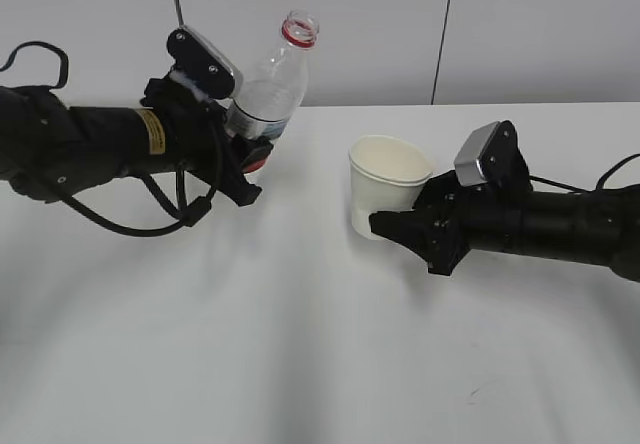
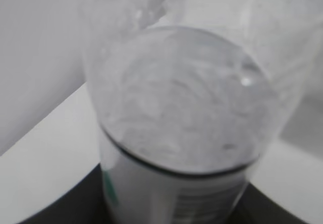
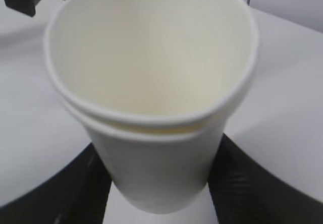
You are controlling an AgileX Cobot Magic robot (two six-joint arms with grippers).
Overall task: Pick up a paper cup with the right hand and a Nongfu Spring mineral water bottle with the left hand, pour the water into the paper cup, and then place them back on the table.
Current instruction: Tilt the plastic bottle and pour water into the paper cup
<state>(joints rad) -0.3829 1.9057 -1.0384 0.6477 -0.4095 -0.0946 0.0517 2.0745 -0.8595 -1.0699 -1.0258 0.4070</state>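
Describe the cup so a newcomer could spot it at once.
On the white table, look just right of centre, at the tip of the right arm. The cup sits between its jaws: short, plain white, open-topped, unlike the tall clear bottle tilted at left.

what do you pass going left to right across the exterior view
left hand → Nongfu Spring mineral water bottle → paper cup → right hand

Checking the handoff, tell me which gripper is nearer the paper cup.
Right. The right gripper is closed around the paper cup; the left gripper holds the bottle, apart to the cup's left.
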